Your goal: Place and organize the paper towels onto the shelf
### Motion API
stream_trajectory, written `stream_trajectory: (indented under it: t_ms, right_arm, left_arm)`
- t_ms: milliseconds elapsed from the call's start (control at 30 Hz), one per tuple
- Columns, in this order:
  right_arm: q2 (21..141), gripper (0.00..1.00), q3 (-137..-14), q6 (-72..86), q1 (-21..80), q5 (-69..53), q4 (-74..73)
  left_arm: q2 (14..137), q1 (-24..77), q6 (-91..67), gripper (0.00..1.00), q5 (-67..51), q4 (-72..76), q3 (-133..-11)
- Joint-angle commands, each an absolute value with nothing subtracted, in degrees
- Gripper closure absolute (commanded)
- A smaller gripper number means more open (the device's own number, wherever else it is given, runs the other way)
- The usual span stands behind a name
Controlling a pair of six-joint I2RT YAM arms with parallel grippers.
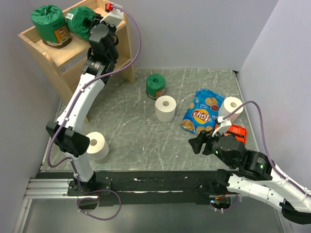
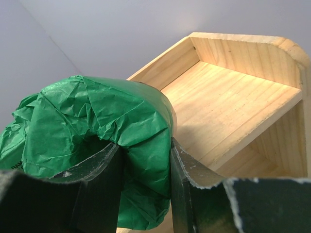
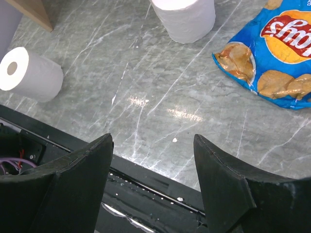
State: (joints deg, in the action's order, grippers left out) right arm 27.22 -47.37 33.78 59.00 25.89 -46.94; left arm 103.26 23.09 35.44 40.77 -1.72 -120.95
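My left gripper (image 1: 92, 25) is shut on a green-wrapped paper towel roll (image 1: 79, 19) (image 2: 97, 121) over the top tier of the light wood shelf (image 1: 52, 54) (image 2: 228, 97). Its fingers (image 2: 189, 179) pinch the crinkly wrap. Beside it, another green roll (image 1: 48, 25) stands on the top tier. A third green roll (image 1: 155, 86) and a white roll (image 1: 165, 108) (image 3: 187, 17) stand mid-table. One white roll (image 1: 97, 145) (image 3: 31, 73) lies near the left arm, another (image 1: 232, 106) at the right. My right gripper (image 1: 198, 144) (image 3: 153, 141) hangs open and empty well above the table's front edge.
A blue chip bag (image 1: 201, 112) (image 3: 272, 53) lies right of centre, with a red packet (image 1: 238, 133) beside my right arm. The shelf stands in the back left corner against the wall. A black rail (image 1: 146, 184) runs along the near edge.
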Motion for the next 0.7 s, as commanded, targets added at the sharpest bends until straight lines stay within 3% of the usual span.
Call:
stream_trajectory:
  t_ms: [0,333,667]
  right_arm:
    - [25.6,0.25,-49.2,33.9,59.0,27.5,-47.4]
    - [25.0,0.25,-48.9,33.9,59.0,28.0,-47.6]
    - [26.6,0.25,-49.3,33.5,59.0,27.8,-46.8]
  left_arm:
    - [98.3,22.0,37.4,0.72,43.7,2.1,-120.3]
    - [96.6,21.1,36.7,0.73,45.3,0.6,-119.7]
    - [93.5,21.5,33.0,0.67,36.4,-4.1,-118.4]
